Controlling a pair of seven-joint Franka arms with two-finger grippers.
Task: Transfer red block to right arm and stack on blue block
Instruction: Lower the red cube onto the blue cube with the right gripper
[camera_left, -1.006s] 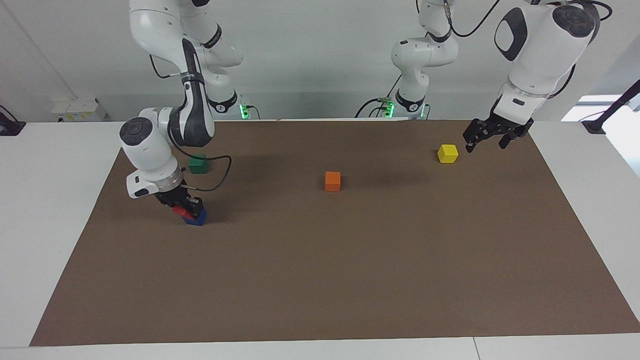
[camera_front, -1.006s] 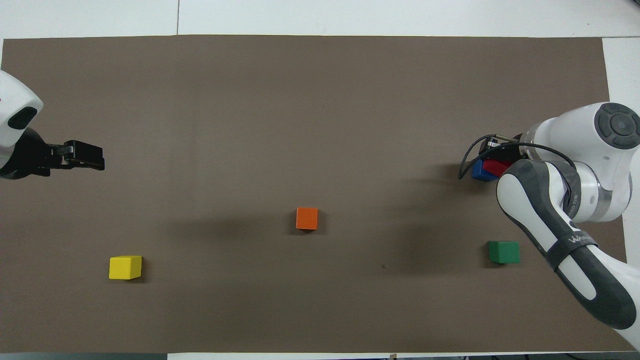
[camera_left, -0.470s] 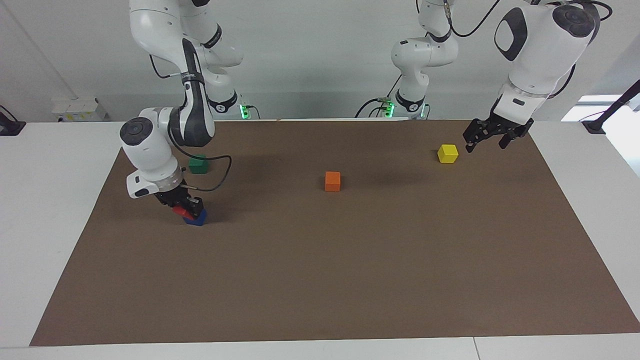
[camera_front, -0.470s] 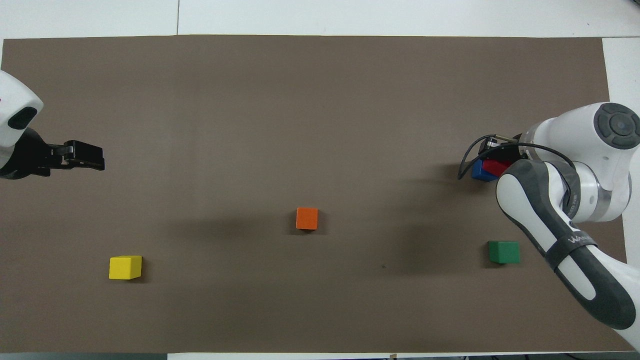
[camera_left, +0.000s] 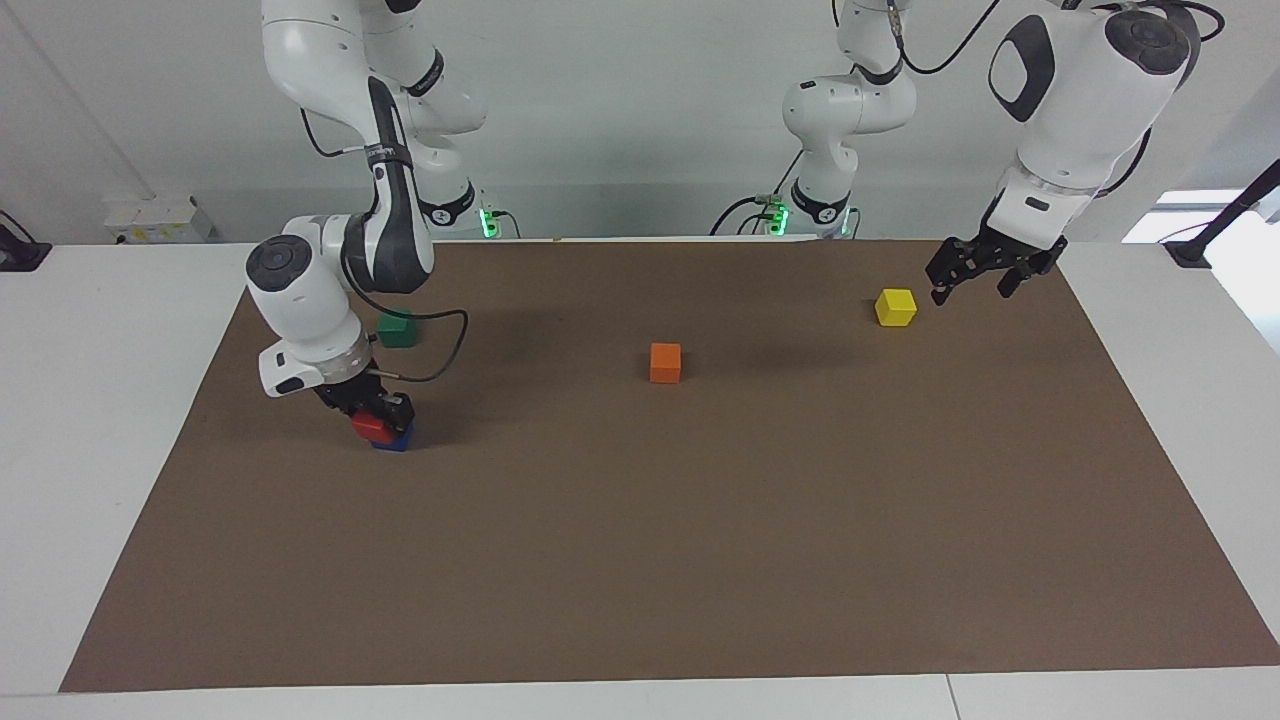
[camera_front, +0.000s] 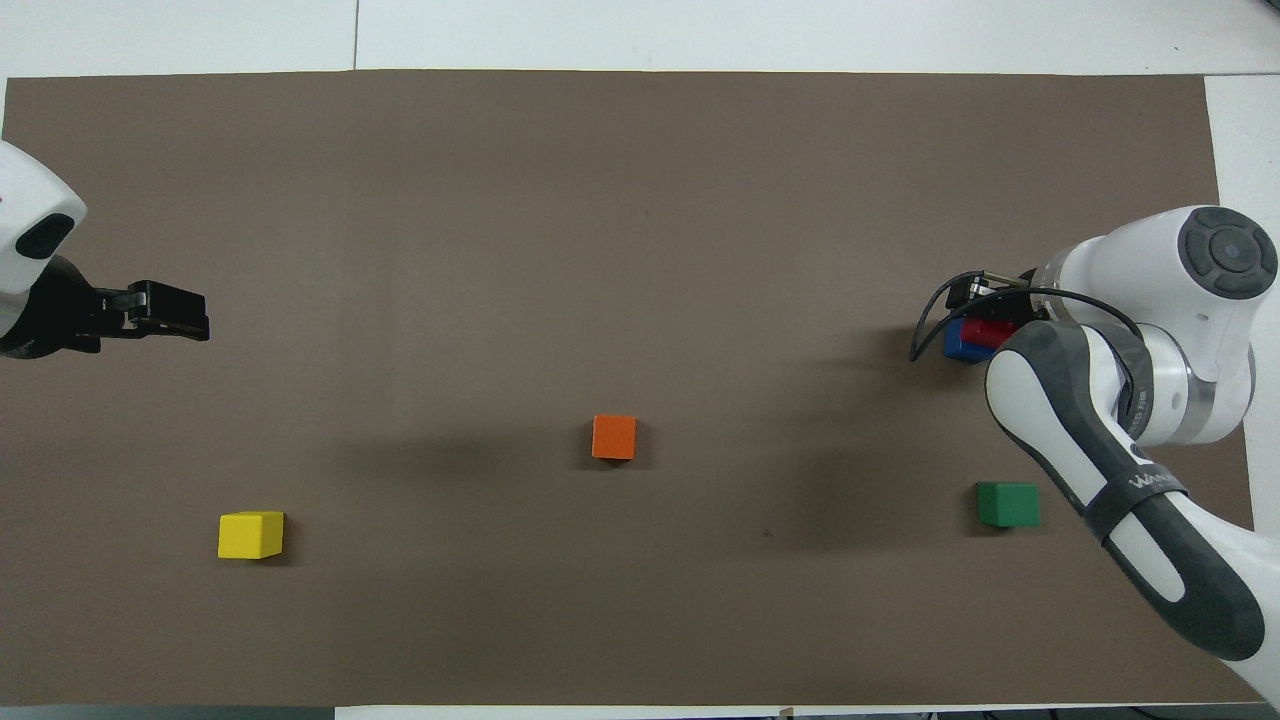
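Where the right gripper (camera_left: 380, 415) is lowered at the right arm's end of the desk (camera_left: 640, 560), the red block (camera_left: 371, 427) is seen resting on the blue block (camera_left: 395, 438), slightly askew. Whether the right fingers are pinching the red block or spread off it cannot be told. The left gripper (camera_left: 975, 275) is held waiting over the desk beside the yellow block (camera_left: 895, 306), its fingers spread, nothing between them.
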